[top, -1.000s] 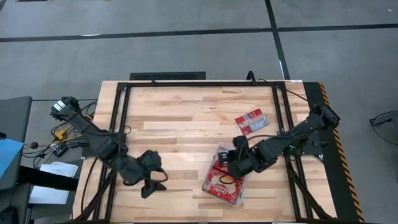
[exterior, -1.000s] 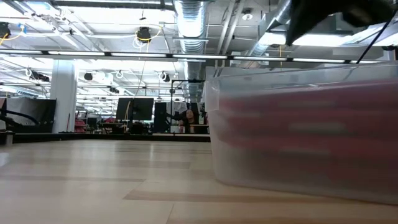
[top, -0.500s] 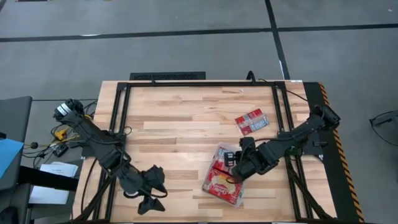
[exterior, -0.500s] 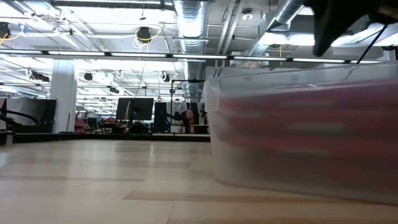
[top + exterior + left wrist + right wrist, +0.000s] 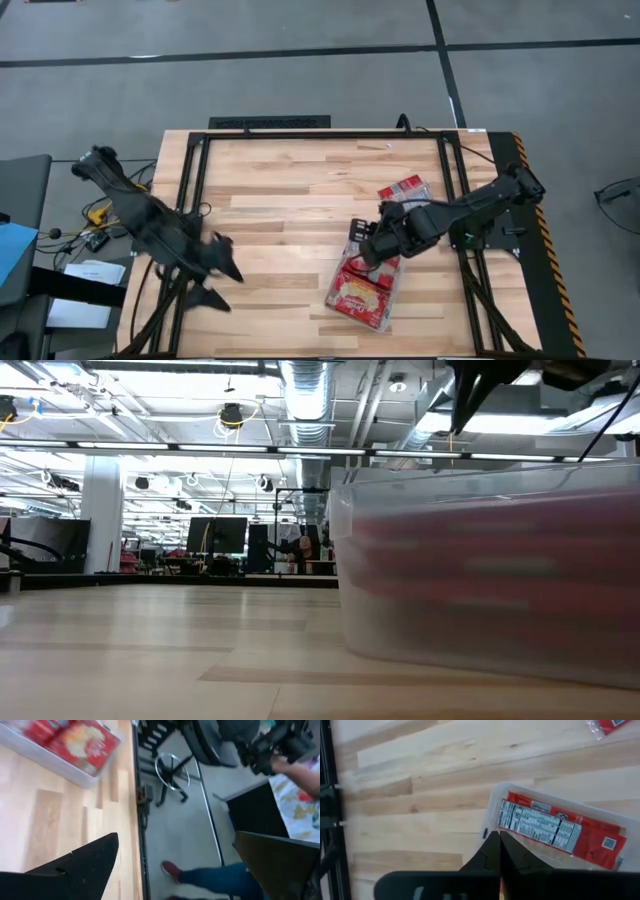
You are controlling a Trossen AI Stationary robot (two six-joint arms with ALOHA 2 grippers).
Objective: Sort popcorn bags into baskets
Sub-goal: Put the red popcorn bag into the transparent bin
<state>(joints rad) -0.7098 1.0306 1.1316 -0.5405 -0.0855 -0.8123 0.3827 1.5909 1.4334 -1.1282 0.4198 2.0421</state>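
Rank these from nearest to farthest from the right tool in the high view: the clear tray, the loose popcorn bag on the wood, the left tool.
1. The clear tray: directly beneath the right tool, at the table's near right.
2. The loose popcorn bag: bare wood beyond the tray, close to the right arm.
3. The left tool: far across, over the table's left edge.

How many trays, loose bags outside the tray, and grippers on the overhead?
Clear tray: 1
Loose popcorn bag outside it: 1
Grippers: 2, the left gripper and the right gripper
Total: 4
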